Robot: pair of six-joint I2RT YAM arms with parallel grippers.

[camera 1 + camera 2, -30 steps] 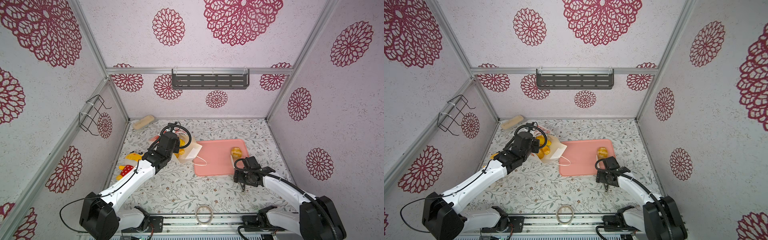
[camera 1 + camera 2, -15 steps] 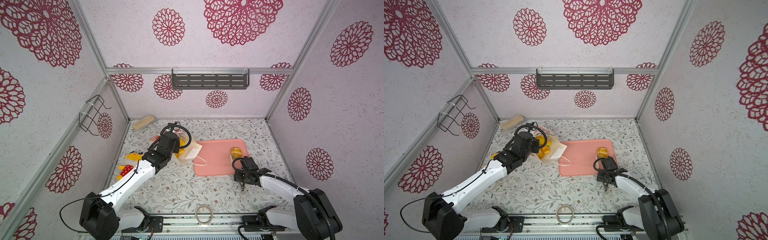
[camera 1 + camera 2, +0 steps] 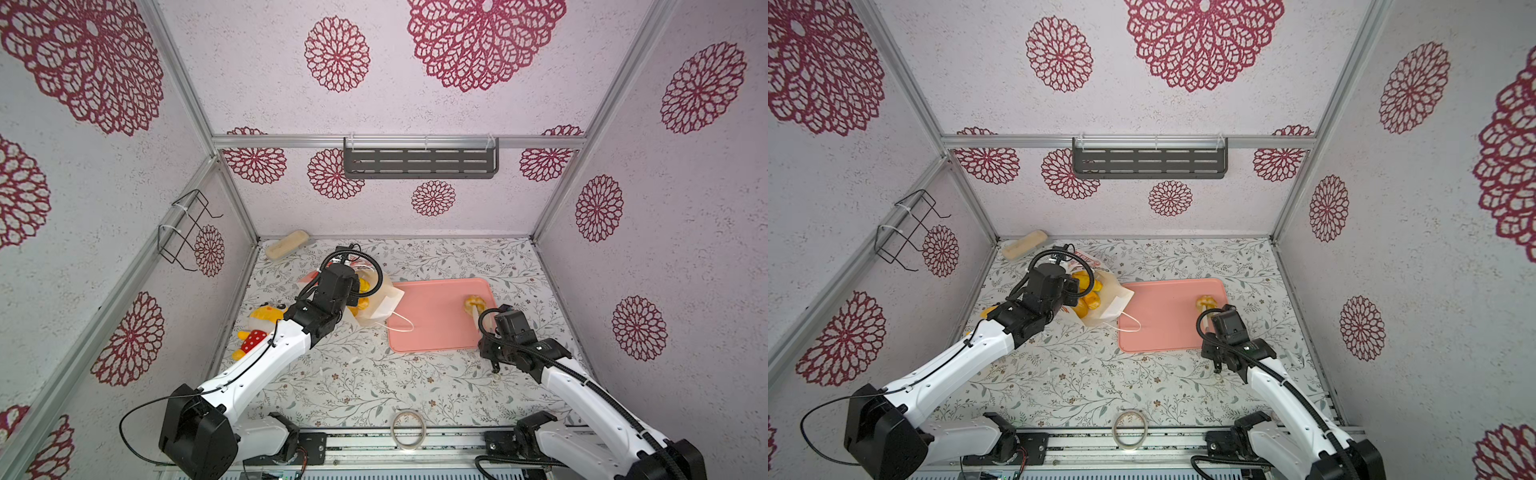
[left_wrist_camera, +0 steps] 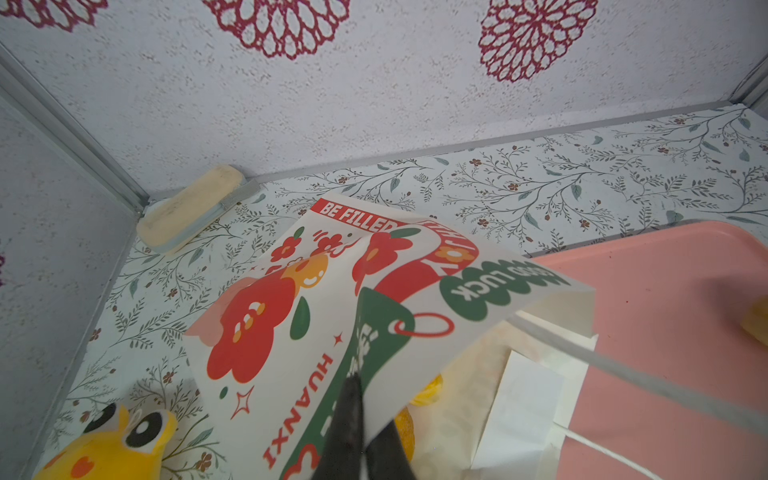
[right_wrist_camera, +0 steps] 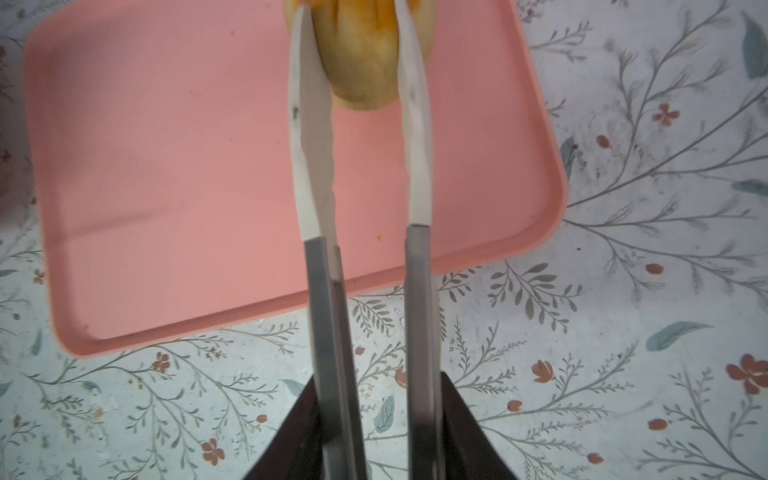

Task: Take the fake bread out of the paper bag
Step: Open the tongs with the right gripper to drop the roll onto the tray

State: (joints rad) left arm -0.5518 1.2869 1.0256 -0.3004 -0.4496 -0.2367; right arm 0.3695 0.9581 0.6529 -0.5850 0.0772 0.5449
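Well, working across from the left: the left gripper (image 4: 353,390) is clamped shut on the upper lip of the paper bag (image 4: 415,299). Its part of the job, as I judge it, is plain holding, with the lip high and steady so the mouth gapes toward the pink tray (image 3: 432,328). Further right, the right gripper (image 5: 376,432) is closed on a pair of tongs (image 5: 313,166), whose white tips flank a lone piece (image 5: 365,54) on both sides (whether it rests on the tray or hangs just above, I cannot tell). For a trip into the bag, the tongs would do best to come in low, clear of the cord handle (image 3: 410,325) lying over the tray's left edge. They should take one piece across its narrow part and squeeze only enough that the glossy skin does not slip.

Containers, again left to right. The bag lies on its side beside a yellow plush toy (image 3: 262,320), with a corner overlapping the tray. In its mouth several pieces of fake bread (image 3: 1088,293) are heaped, with more perhaps hidden deeper. The tray carries only the lone piece, near its right edge, so most of the emptying looks undone.
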